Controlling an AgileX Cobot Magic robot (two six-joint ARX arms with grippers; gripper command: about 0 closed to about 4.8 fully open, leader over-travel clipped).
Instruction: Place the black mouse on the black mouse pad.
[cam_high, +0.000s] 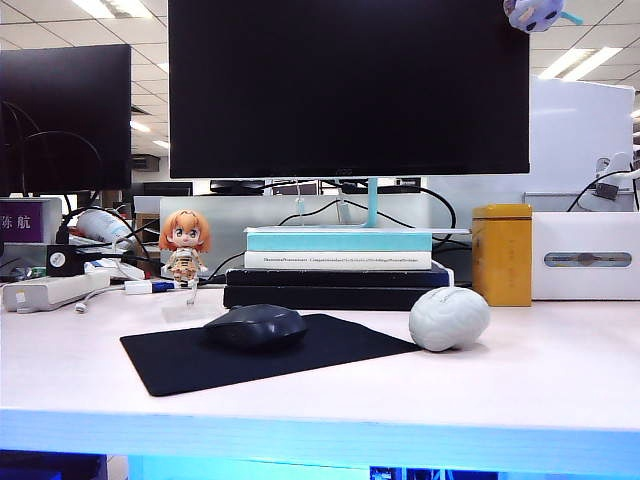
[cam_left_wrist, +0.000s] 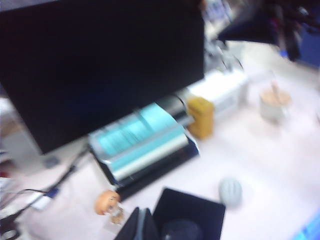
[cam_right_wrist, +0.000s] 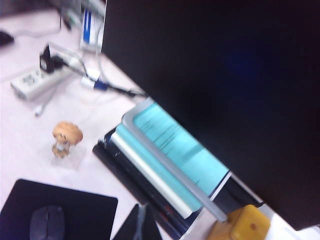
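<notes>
Black mouse (cam_high: 255, 326) sits on black mouse pad (cam_high: 180, 362). Right gripper (cam_right_wrist: 141, 223) pinched empty, left gripper (cam_left_wrist: 142, 226) fingers together, both overhead; low arm sweep risks displacing mouse.

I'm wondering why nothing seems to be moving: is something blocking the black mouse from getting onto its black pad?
Nothing visible blocks it. The black mouse already rests on the black mouse pad. The grey brain-shaped ball sits off the pad, to its right.

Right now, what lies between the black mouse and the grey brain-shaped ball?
In the exterior view, only the black mouse pad's right part and bare table separate the black mouse and the brain-shaped ball.
</notes>
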